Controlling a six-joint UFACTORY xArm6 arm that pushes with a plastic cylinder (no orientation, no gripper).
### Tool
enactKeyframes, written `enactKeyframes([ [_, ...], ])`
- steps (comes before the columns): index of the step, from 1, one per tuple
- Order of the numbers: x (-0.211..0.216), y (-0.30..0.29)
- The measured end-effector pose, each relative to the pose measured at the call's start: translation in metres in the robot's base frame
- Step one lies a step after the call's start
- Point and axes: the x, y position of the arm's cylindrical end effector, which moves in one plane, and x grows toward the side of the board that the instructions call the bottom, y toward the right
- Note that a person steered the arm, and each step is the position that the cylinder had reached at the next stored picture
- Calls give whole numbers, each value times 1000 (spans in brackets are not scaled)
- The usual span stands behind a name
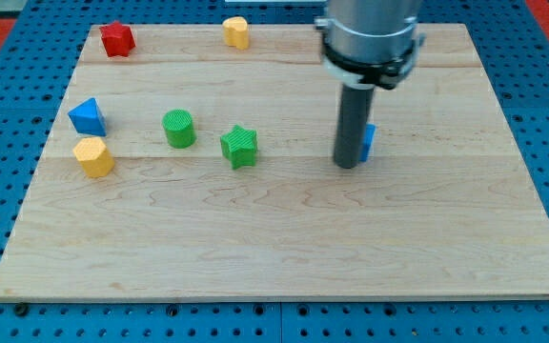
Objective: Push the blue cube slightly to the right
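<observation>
The blue cube (368,142) sits right of the board's middle, mostly hidden behind my rod; only its right edge shows. My tip (347,164) rests on the board right against the cube's left side, at its near-left corner. The rod rises from there to the arm's grey collar at the view's top.
A green star (239,146) and green cylinder (178,128) lie left of the tip. A blue triangular block (87,115) and a yellow block (93,155) sit near the left edge. A red block (117,38) and a yellow block (236,31) lie along the top edge of the wooden board (284,248).
</observation>
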Motion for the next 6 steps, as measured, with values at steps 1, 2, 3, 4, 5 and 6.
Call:
enactKeyframes([
  [1,-33,4],
  [2,-34,-59],
  [3,-42,-65],
  [4,-64,-37],
  [5,-80,-10],
  [6,-95,1],
])
